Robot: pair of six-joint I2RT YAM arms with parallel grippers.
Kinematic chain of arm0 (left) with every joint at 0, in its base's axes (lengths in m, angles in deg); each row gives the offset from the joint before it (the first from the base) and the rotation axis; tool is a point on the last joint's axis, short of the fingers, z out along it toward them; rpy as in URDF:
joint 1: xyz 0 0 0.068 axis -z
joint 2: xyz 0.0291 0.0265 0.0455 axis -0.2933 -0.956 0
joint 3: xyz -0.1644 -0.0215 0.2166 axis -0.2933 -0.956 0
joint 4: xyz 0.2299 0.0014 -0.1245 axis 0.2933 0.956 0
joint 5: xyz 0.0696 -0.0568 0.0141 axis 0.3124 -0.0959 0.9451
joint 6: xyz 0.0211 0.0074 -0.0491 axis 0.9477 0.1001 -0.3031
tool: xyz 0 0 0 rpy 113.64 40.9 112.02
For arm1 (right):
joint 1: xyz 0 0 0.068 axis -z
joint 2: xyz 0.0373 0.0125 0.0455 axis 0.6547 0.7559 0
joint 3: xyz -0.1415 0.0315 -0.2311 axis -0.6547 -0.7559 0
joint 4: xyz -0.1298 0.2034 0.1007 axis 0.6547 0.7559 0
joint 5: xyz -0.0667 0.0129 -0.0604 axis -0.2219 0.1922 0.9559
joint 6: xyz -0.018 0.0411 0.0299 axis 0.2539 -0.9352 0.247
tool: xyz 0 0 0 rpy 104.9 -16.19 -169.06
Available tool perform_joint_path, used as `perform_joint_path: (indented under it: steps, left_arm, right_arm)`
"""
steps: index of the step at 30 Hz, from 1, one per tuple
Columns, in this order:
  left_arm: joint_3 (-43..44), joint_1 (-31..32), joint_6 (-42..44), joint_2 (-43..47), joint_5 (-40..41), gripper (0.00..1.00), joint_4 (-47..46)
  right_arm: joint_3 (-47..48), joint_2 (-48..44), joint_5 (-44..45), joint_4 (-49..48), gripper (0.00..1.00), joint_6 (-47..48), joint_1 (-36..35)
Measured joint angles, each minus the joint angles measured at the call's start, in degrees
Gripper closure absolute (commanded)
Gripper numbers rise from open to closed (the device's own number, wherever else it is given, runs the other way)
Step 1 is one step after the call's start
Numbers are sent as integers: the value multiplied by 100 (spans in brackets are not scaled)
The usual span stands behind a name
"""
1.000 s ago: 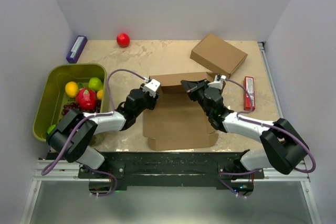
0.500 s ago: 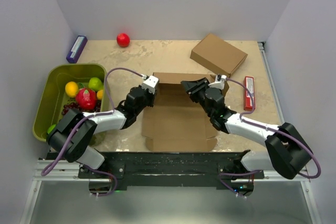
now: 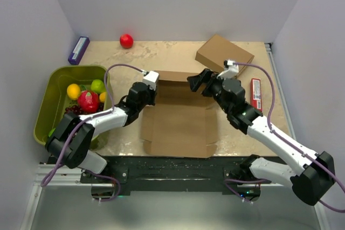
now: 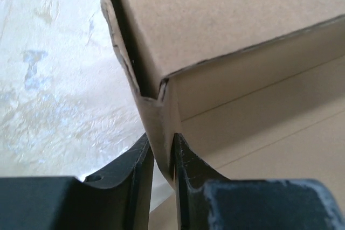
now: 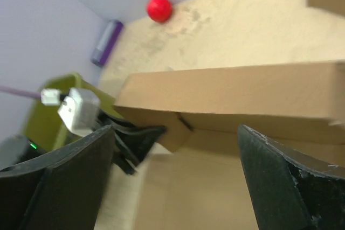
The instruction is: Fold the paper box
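Observation:
The paper box (image 3: 179,125) lies as a creased brown sheet in the middle of the table, its far wall (image 3: 180,76) folded upright. My left gripper (image 3: 155,91) is at the box's far left corner. In the left wrist view it (image 4: 161,152) is shut on the upright corner flap (image 4: 159,117), one finger on each face. My right gripper (image 3: 198,83) hovers over the far right corner, open. Its fingers (image 5: 285,181) stand wide apart with nothing between them, and the far wall (image 5: 232,98) lies beyond.
A second, closed brown carton (image 3: 225,56) sits at the back right. A red ball (image 3: 126,40) and a purple box (image 3: 78,50) lie along the back. A green bin (image 3: 54,82) of fruit stands on the left. A red packet (image 3: 255,93) lies at the right edge.
My right gripper has opened, let go of the box's far wall and drawn up and back to the right. My left gripper has closed on the corner flap, and the sheet has shifted slightly left.

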Motion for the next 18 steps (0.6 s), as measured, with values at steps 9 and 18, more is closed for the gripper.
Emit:
perform_joint_path:
  steps: [9, 18]
  left_arm:
    - [9, -809, -275, 452, -745, 100, 916]
    - [258, -918, -289, 533, -745, 100, 1665]
  right_arm:
    - [1143, 273, -17, 2411, 5, 2181, 785]
    - [302, -282, 293, 2903, 8, 2260, 813]
